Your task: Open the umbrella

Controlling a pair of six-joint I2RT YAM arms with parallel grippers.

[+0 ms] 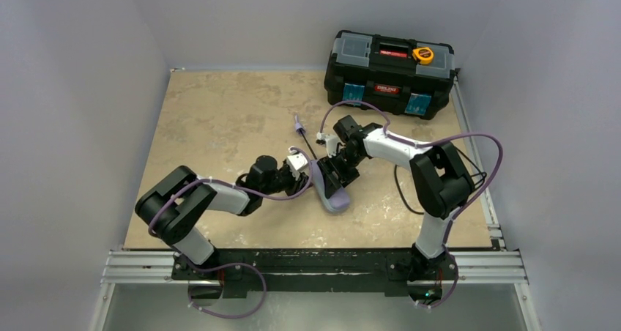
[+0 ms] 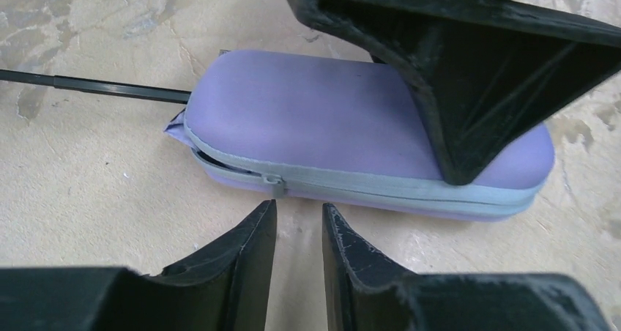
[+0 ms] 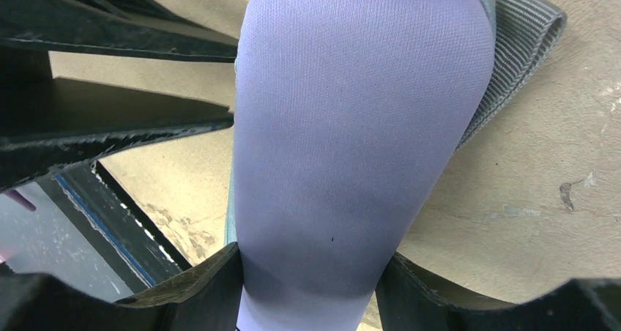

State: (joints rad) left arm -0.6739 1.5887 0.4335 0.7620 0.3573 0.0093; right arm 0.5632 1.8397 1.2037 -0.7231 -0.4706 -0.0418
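Note:
A pale lavender hard case [image 1: 337, 198] lies on the table, zipped along most of its side. The umbrella is mostly hidden inside it. Only its thin dark shaft [image 2: 95, 88] pokes out of the unzipped end, running up the table to the small knob handle [image 1: 296, 124]. My right gripper [image 3: 311, 265] is shut on the case [image 3: 359, 111], one finger pressing each side. My left gripper [image 2: 299, 208] stands narrowly open with nothing between its fingers. Its tips sit just short of the grey zipper pull [image 2: 274, 187] on the case [image 2: 307, 118].
A black toolbox [image 1: 388, 71] with a yellow tape measure [image 1: 422, 54] on its lid stands at the back right. A grey strap loop [image 3: 512, 45] hangs off the case's far end. White walls close in both sides of the table.

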